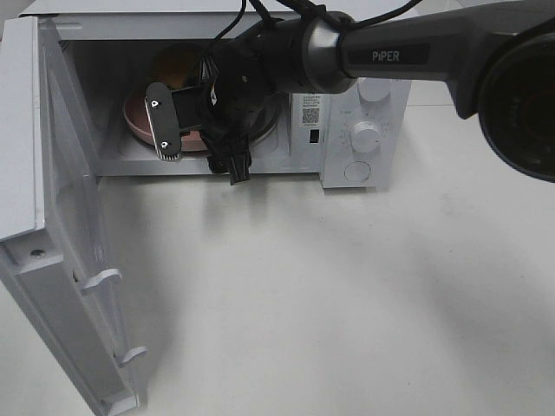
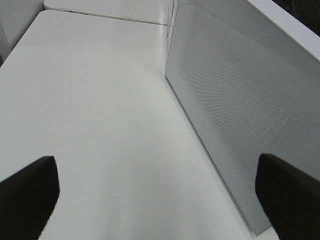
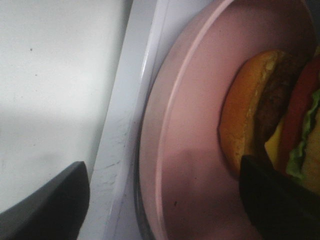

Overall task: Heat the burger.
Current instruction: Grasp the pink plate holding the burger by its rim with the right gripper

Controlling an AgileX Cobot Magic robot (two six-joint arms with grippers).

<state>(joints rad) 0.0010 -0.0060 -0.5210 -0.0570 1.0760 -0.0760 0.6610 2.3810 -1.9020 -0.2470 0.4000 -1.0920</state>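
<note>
Burger [image 3: 272, 115] sat on pink plate [image 3: 195, 150] inside open microwave [image 1: 364, 130]. Right gripper [image 3: 165, 205] hung spread at plate rim, gripping nothing; left gripper [image 2: 160, 192] wide open, empty, beside door [image 2: 240, 110]. Loading step apparently ending; next: withdraw arm, shut door.

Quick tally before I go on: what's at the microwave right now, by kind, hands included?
Microwave, door open: 1
Pink plate, inside it: 1
Burger, on the plate: 1
Robot hands: 2, right hand at the plate's rim, left hand beside the door
Total: 5
</note>
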